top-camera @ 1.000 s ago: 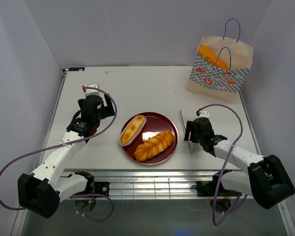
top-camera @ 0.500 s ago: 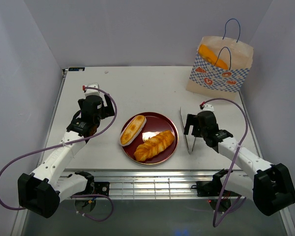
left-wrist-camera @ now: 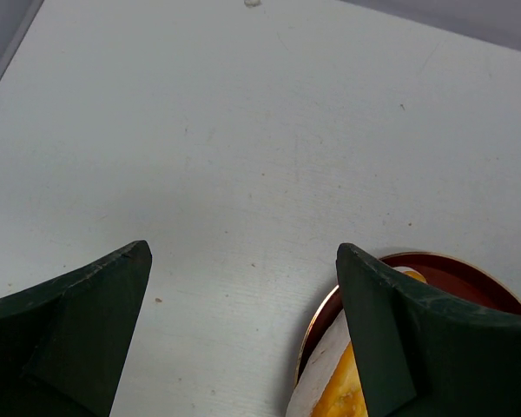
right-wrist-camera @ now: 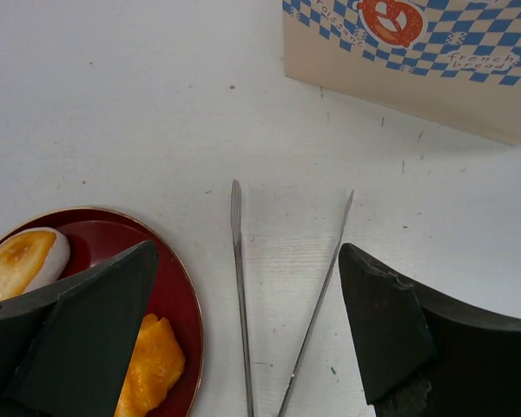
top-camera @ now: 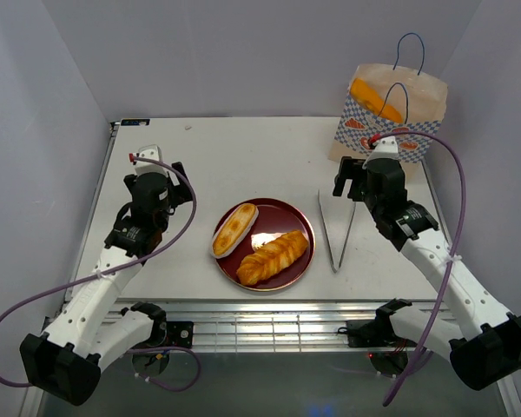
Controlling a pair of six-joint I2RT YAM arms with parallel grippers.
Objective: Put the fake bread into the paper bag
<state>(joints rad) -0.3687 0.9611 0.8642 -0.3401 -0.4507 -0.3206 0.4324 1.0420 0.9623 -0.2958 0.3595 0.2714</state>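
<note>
Right end effector [right-wrist-camera: 247, 261] is spread wide open with nothing in it. It hangs over the counter [top-camera: 243, 156] just in front of the paper bag [top-camera: 391, 130], above the open tips of the metal tongs [top-camera: 339, 230]. The tongs lie flat on the counter in a narrow V, joined end toward the near edge, just right of the dark red plate [top-camera: 288, 214] and not touching it.

Two pieces of fake bread sit on that plate: an oval roll [top-camera: 234, 228] on the left side, hanging a bit over the rim, and a braided loaf [top-camera: 273, 256] lying diagonally on the front half. An orange wedge [top-camera: 373, 97] pokes up inside the bag, which stands upright at the far right corner of the counter.

Left end effector [left-wrist-camera: 243, 252] is wide open too and holding nothing. It's over bare counter left of the plate, with the plate's edge and a bit of the roll showing by its right finger.
</note>
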